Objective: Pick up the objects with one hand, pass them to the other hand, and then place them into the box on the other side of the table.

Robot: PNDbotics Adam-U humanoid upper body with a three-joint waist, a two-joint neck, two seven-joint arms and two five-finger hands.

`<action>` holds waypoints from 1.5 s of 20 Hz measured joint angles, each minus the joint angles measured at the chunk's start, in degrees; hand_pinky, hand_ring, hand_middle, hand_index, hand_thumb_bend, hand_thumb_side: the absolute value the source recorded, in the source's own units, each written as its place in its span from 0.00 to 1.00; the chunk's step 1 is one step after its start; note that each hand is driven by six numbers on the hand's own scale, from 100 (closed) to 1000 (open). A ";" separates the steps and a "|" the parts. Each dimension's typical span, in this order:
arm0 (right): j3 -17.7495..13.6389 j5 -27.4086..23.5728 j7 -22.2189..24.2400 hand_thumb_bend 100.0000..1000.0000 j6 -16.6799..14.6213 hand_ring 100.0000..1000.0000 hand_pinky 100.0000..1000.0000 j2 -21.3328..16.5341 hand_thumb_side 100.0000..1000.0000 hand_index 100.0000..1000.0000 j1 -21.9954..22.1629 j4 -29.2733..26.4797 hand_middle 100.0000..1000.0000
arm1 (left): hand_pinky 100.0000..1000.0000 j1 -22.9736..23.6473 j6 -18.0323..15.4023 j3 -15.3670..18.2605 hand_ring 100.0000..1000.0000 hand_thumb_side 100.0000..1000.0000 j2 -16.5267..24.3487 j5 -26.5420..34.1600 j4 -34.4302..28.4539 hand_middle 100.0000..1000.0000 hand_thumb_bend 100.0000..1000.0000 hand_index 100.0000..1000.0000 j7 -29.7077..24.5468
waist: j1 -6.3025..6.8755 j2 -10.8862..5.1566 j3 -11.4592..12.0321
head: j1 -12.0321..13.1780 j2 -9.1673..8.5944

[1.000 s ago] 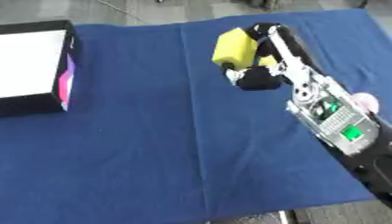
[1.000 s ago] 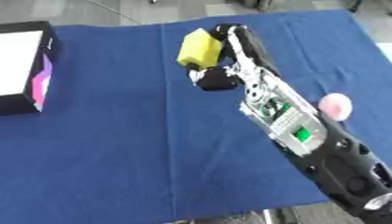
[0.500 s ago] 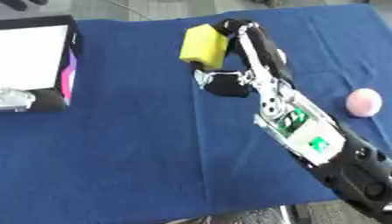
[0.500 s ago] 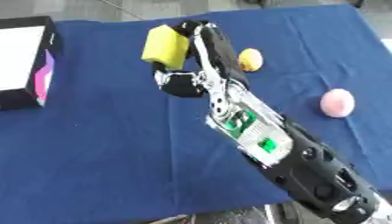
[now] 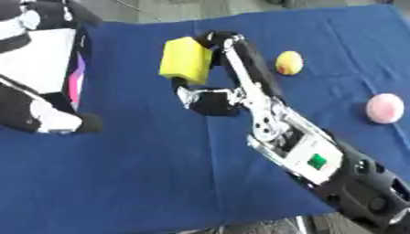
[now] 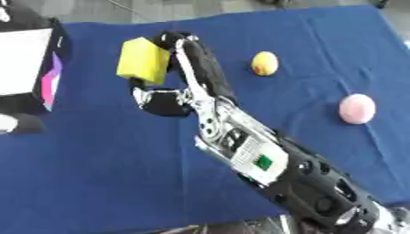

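A yellow block [image 5: 186, 60] hangs above the blue cloth, left of centre. My right hand [image 5: 214, 97] is shut on it, fingers curled over its right edge and thumb below it. The right arm [image 5: 308, 153] runs in from the lower right. The box [image 5: 41, 61], black with a white inside and a pink side, stands at the far left. My left hand [image 5: 46, 118] shows at the left edge in front of the box, a short way left of the block and apart from it. Part of the left arm covers the box.
A yellow ball [image 5: 289, 62] and a pink ball [image 5: 385, 108] lie on the blue cloth [image 5: 144, 173] to the right of my right arm. The table's near edge runs along the bottom of the view.
My right hand has carried the yellow block leftward toward the box. My left hand has come into view at the left edge by the box.
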 measured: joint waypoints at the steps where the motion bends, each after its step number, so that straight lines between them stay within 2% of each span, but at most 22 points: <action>1: 0.08 0.25 -0.21 0.00 -0.21 0.51 0.67 0.18 0.00 0.47 -0.01 0.00 0.40 | 0.87 -0.12 0.19 -0.54 0.87 0.41 -0.22 -1.07 -0.03 0.84 0.68 0.91 -0.50 | 0.00 0.00 0.00 | 0.01 0.00; 8: 1.10 1.07 -1.53 0.00 -1.53 0.51 0.66 0.80 0.00 0.47 -0.51 0.00 0.40 | 0.87 -0.95 1.89 -2.32 0.86 0.39 -1.86 -7.08 -0.04 0.84 0.63 0.90 -2.20 | 0.01 0.00 0.06 | 0.28 0.00; 9: 1.19 1.21 -1.66 0.00 -1.66 0.51 0.66 0.81 0.00 0.47 -0.51 0.00 0.40 | 0.86 -0.99 2.05 -2.45 0.86 0.35 -1.93 -7.52 -0.04 0.84 0.54 0.91 -2.23 | 0.01 0.00 0.07 | 0.35 0.00; 17: 3.24 1.80 -2.14 0.00 -2.14 0.51 0.66 1.79 0.00 0.47 -0.83 0.00 0.40 | 0.86 -2.83 4.50 -3.69 0.86 0.34 -5.27 -11.35 -0.05 0.84 0.44 0.90 -1.30 | -0.05 0.00 0.31 | 1.82 -0.01; 23: 4.31 1.82 -1.87 0.00 -1.87 0.50 0.67 1.90 0.00 0.47 -1.03 0.00 0.40 | 0.85 -3.09 6.00 -3.70 0.85 0.34 -6.92 -12.25 -0.05 0.83 0.48 0.89 0.20 | -0.36 0.00 0.34 | 2.52 -0.02; 30: 4.61 1.48 -1.61 0.00 -2.44 0.50 0.66 2.31 0.00 0.47 -1.50 0.00 0.39 | 0.84 -3.47 8.87 -4.12 0.84 0.29 -8.53 -8.06 -0.05 0.81 0.51 0.87 2.92 | -0.37 0.01 0.13 | 3.12 -0.02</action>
